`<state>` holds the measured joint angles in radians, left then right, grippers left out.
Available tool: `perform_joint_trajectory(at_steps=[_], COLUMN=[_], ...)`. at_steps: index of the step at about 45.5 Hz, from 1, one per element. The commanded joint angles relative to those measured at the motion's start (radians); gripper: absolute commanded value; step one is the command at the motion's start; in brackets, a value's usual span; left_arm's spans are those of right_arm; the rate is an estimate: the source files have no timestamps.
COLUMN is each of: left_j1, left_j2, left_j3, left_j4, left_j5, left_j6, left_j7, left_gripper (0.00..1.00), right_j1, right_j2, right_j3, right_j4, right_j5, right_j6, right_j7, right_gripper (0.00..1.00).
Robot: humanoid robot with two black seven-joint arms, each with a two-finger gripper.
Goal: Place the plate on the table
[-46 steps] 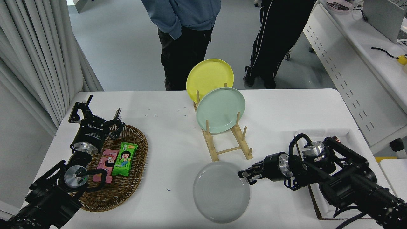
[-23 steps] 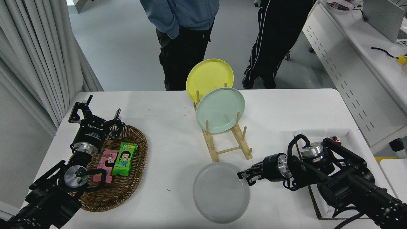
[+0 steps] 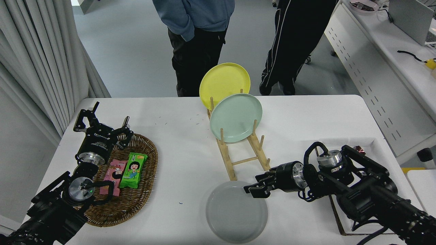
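**Grey plate flat on worktop, right tool at its rim**

Plate (image 3: 236, 212) lies flat on the white worktop (image 3: 177, 112), near the front edge, just in front of the wooden rack (image 3: 242, 157). Its near rim runs close to the bottom of the picture.

Right tool (image 3: 253, 189) comes in from the right, arm low over the worktop, tip over the plate's far-right rim. Fingers are at the rim; can't tell whether they pinch it or just hang over it, so grip state unclear.

Left tool (image 3: 102, 124) is parked at lower left, over the far end of the wicker basket (image 3: 150, 170), fingers spread apart, nothing between them.

In the basket: a pink snack pack (image 3: 114, 172) and a green snack pack (image 3: 133, 169), side by side, touching.

Rack stands mid-worktop w/ two plates upright in it: mint plate (image 3: 236, 117) in a nearer slot, yellow plate (image 3: 224, 82) behind it at the far end, partly hidden by the mint one. Front slots of the rack hold nothing.

A white tray (image 3: 374, 144) sits at the right side of the worktop, mostly under the right arm.

Two people stand at the far side: one in a blue hoodie (image 3: 194, 15) and dark trousers, one in black track trousers (image 3: 293, 37) w/ a white side stripe. A white desk (image 3: 374, 68) runs along the right.
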<state>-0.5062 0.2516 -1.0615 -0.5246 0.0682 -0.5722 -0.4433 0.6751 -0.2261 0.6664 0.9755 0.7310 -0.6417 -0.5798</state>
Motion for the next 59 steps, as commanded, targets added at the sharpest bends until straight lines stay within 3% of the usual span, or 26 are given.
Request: perform_joint_trajectory(at_steps=[1,9,18,21,29,40,46,59], left_j1=[0.000,0.000,0.000,0.000,0.000,0.000,0.000,0.000], left_j2=[0.000,0.000,0.000,0.000,0.000,0.000,0.000,0.000], left_j3=[0.000,0.000,0.000,0.000,0.000,0.000,0.000,0.000], left_j4=[0.000,0.000,0.000,0.000,0.000,0.000,0.000,0.000], left_j5=[-0.001,-0.001,-0.001,0.001,-0.001,-0.001,-0.001,0.001], left_j6=[0.000,0.000,0.000,0.000,0.000,0.000,0.000,0.000], left_j7=[0.000,0.000,0.000,0.000,0.000,0.000,0.000,0.000], left_gripper=[1.00,1.00,1.00,1.00,1.00,1.00,1.00,1.00], right_j1=[0.021,0.011,0.018,0.030,0.087,0.066,-0.015,-0.187], right_j2=[-0.099,-0.159,-0.168,-0.176,-0.210,-0.236,-0.239,-0.277], right_j3=[-0.082,-0.059,0.027,0.073,0.186,0.326,0.361,0.430], right_j4=[0.254,0.417,0.446,0.459,0.417,0.333,0.281,0.207], right_j5=[0.128,0.122,0.131,0.125,-0.036,-0.373,-0.406,-0.452], right_j6=[0.007,0.117,0.542,0.628,0.629,0.568,0.568,0.637], right_j7=[-0.037,-0.035,-0.034,-0.032,0.000,0.319,0.434,0.511], right_gripper=[1.00,1.00,1.00,1.00,1.00,1.00,1.00,1.00])
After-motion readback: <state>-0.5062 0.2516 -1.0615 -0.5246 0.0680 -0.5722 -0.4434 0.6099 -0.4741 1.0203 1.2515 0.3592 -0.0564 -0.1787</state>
